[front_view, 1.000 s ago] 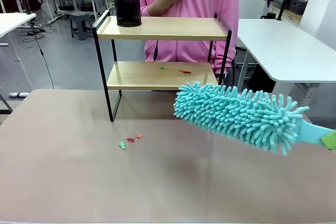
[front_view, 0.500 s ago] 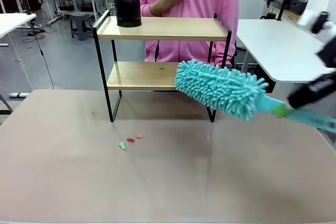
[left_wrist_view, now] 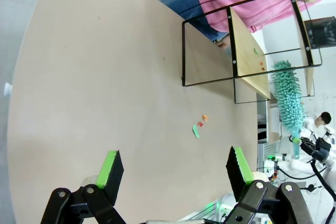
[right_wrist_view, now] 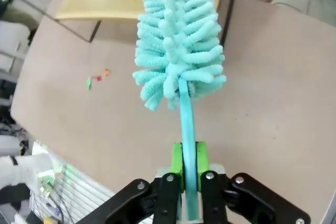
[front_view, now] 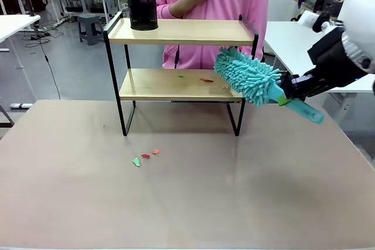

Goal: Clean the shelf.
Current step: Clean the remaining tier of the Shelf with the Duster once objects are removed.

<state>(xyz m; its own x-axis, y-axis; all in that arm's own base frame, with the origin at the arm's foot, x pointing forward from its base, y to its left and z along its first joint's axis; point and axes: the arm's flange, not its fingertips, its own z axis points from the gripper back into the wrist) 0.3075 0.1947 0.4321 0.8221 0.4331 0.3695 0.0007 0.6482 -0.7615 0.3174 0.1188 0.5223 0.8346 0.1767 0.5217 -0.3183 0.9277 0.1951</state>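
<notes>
Across the table [front_view: 263, 191], at the shelf's [front_view: 176, 31] right end, I hold the duster [front_view: 246, 75] clamped in the right gripper [right_wrist_view: 189, 163], head aimed at scraps [front_view: 205, 79] on the lower board [front_view: 152, 85]; left gripper [left_wrist_view: 176, 167] hangs spread.

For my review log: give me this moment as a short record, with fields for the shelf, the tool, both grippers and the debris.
Shelf: two-tier rack at the far side of the table; black mesh cup on top, left end.
Tool: teal duster, head at the shelf's right end, by the lower board; contact unclear.
Right gripper: fingers shut on the duster's handle.
Left gripper: fingers open, empty, above the table.
Debris: scraps on the lower board; more scraps on the table in front.
</notes>
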